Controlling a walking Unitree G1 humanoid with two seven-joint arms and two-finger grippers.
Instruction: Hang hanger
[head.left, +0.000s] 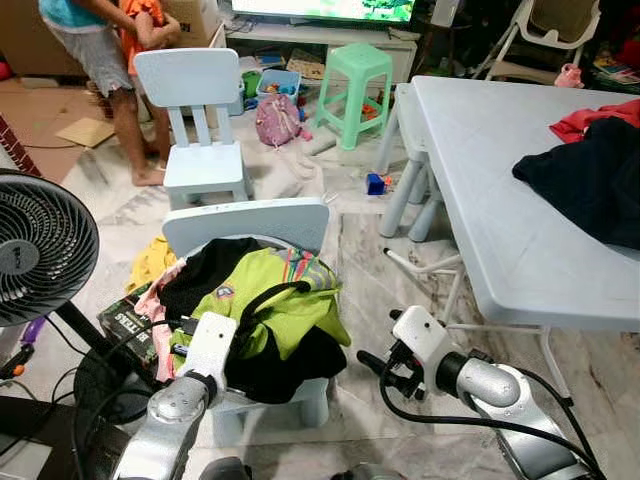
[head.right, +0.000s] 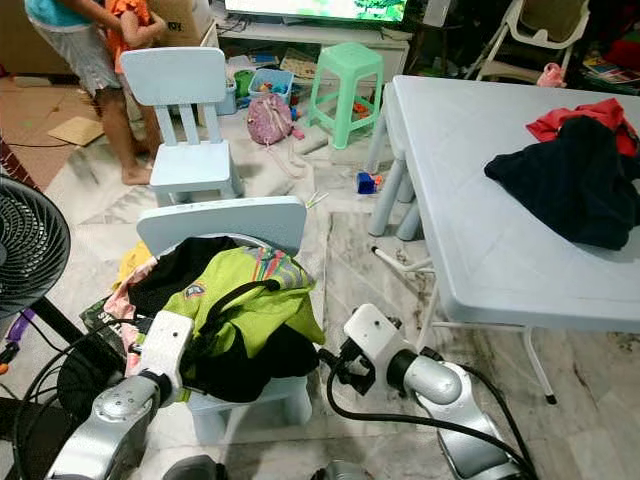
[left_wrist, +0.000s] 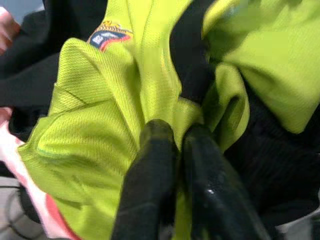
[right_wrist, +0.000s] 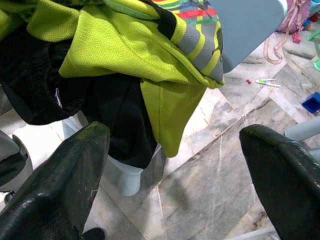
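Lying in the heap on the small pale-blue chair (head.left: 262, 222), a lime-green shirt shows its black cloth trim as a curved loop, amid black and pink clothes. The left gripper (left_wrist: 172, 150) is pushed into that heap just beside the loop; in the left wrist view its two black fingers (left_wrist: 150, 185) are pressed nearly together with a fold of the lime-green shirt pinched between them. Whether a hanger is caught in that pinch cannot be told. The right gripper (right_wrist: 175, 165) hangs low at the right side of the chair, apart from the clothes, its fingers spread wide over the marble floor (head.left: 380, 250). To the right stands a grey worktop (head.left: 500, 180) carrying a dark garment (head.left: 590, 175) and a red one (head.left: 580, 118). A black fan (head.left: 35, 245) stands on the robot's left. Farther off are a second pale-blue chair (head.left: 195, 110), a green stool (head.left: 350, 85) and a person (head.left: 100, 60) standing.
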